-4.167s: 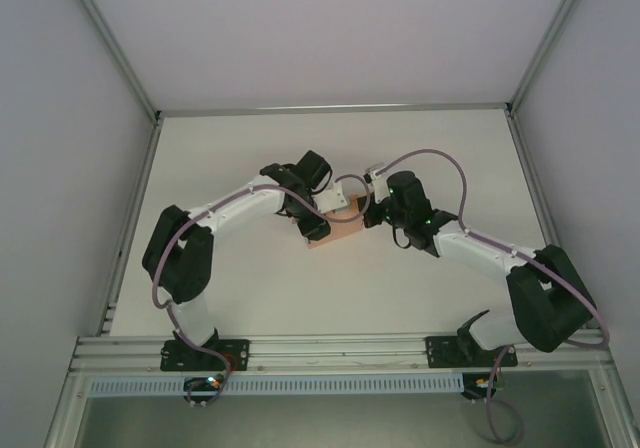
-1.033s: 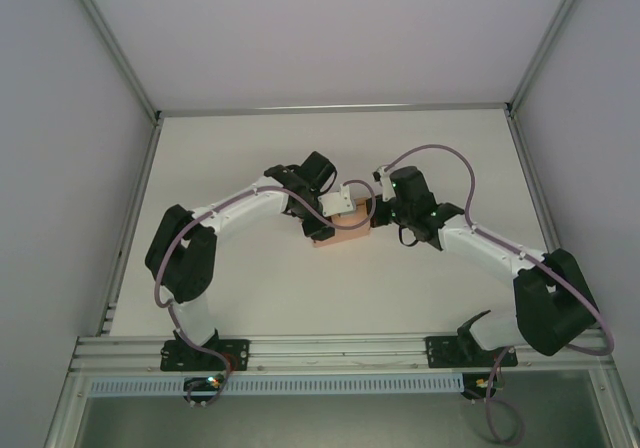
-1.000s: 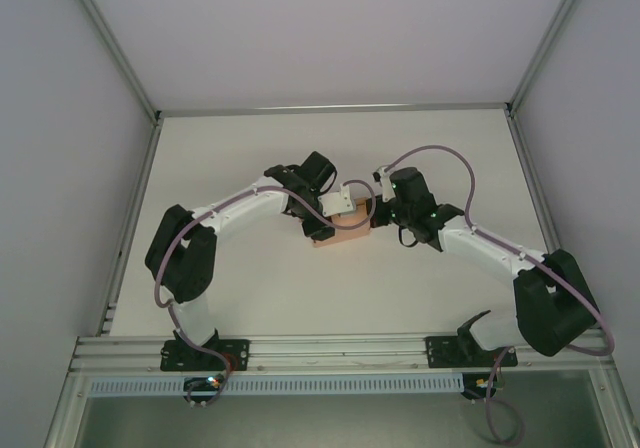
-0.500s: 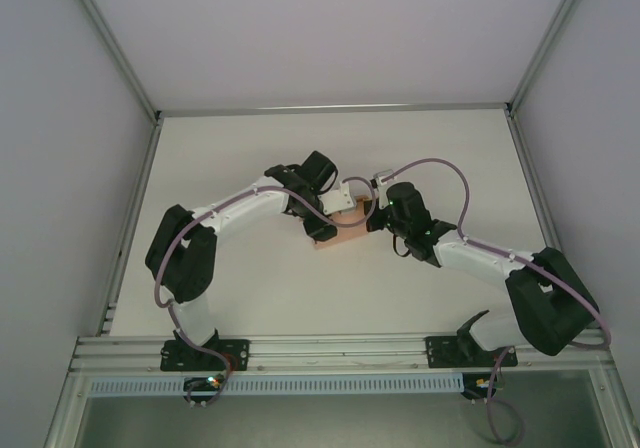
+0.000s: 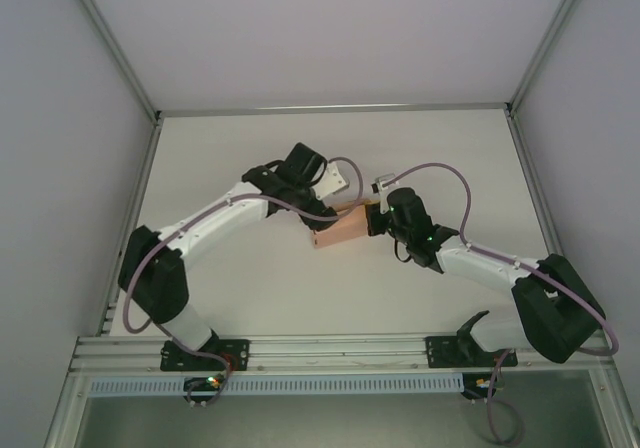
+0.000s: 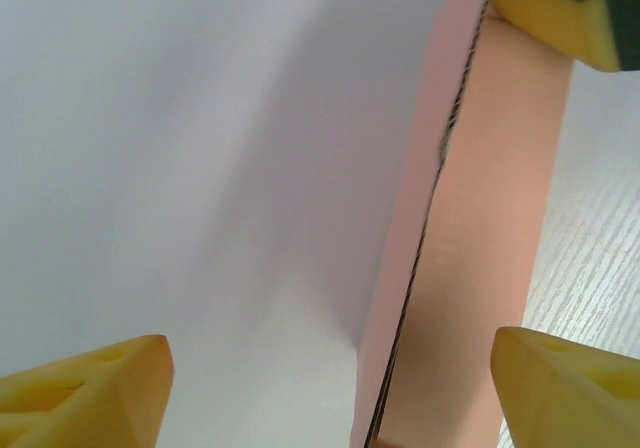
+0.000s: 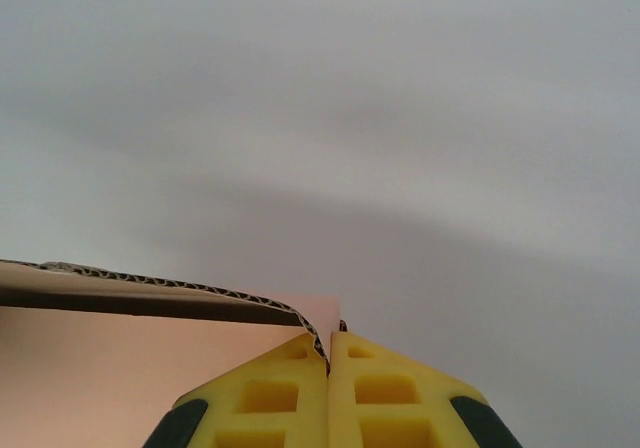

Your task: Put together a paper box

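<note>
Two grippers on one paper box [image 5: 340, 232] rn. The box sits roughly mid table [image 5: 430, 153], btw the two arms, and from the top view it looks like a small salmon-pink block.

The right gripper [image 7: 329, 353] is fully closed. Its yellow pads [image 7: 270, 398] are pressed flat together w/ the card's corrugated edge running straight into the seam btw them, so it's pinching a wall of the box at its right end.

The left gripper [image 6: 325, 398] is spread wide w/ nothing clamped. One yellow fingertip [image 6: 85, 393] is at the bottom left of its wrist cam, the other at the bottom right. The pink card stands on edge btw them, much closer to the one on the right side of that view. Can't tell if it's touching that one or just beside it, but it's def clear of the other. Same cam catches a right gripper pad in the top right corner, sitting on the far end of the card.

From above, the left arm reaches in from the left w/ its wrist over the box's far-left corner. The right arm comes in from the right, wrist up against the box's right end.
</note>
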You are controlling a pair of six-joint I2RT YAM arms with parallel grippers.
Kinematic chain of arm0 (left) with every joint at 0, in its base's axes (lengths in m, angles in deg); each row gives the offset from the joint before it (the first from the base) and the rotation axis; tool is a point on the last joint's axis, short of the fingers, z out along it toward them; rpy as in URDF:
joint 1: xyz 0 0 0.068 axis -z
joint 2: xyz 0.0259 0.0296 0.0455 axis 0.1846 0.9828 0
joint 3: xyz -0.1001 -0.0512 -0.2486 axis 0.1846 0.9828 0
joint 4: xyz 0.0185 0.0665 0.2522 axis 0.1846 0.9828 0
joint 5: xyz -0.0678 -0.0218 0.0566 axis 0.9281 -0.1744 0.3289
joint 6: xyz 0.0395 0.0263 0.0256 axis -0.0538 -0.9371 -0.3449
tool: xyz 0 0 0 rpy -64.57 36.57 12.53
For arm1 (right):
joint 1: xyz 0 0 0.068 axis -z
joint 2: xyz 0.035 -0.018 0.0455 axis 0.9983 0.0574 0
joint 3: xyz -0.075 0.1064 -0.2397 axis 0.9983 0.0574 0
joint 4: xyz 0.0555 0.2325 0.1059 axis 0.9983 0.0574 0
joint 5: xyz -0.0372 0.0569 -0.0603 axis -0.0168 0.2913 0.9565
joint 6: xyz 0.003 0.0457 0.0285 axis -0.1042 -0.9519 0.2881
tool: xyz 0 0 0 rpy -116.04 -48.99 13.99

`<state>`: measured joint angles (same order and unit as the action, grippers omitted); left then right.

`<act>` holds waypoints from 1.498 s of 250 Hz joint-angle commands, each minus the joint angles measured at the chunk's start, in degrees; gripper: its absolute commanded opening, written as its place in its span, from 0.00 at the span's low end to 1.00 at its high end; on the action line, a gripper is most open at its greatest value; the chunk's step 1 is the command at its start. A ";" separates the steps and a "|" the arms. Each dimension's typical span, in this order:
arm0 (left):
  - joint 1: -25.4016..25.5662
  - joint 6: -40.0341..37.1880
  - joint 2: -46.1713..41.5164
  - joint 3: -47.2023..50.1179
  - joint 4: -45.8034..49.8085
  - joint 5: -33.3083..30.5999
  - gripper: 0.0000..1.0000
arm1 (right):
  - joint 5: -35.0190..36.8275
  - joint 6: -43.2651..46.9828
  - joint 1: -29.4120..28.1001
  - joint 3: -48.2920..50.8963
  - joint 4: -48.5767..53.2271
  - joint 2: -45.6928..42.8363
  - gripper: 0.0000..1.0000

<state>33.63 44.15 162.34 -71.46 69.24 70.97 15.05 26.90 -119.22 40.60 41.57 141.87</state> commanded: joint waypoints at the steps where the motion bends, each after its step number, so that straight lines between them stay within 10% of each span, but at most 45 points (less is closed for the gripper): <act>1: 0.38 9.67 -4.46 3.72 0.49 -3.52 0.76 | 0.37 -0.32 -0.99 2.32 12.12 1.80 0.00; 199: 2.35 20.04 -1.58 2.40 6.64 -8.17 0.00 | 0.50 0.27 -1.75 0.87 14.92 1.75 0.00; 309: 3.28 57.74 1.61 2.23 5.02 -12.25 0.00 | 10.00 -4.60 -4.62 1.36 16.76 -0.74 0.00; 375: 4.41 62.23 -0.09 7.51 0.41 -14.38 0.00 | 11.73 -6.06 -5.90 2.52 15.60 -2.09 0.00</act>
<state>37.68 100.93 162.06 -67.42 69.09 58.01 24.68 22.53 -124.75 40.27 47.47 139.00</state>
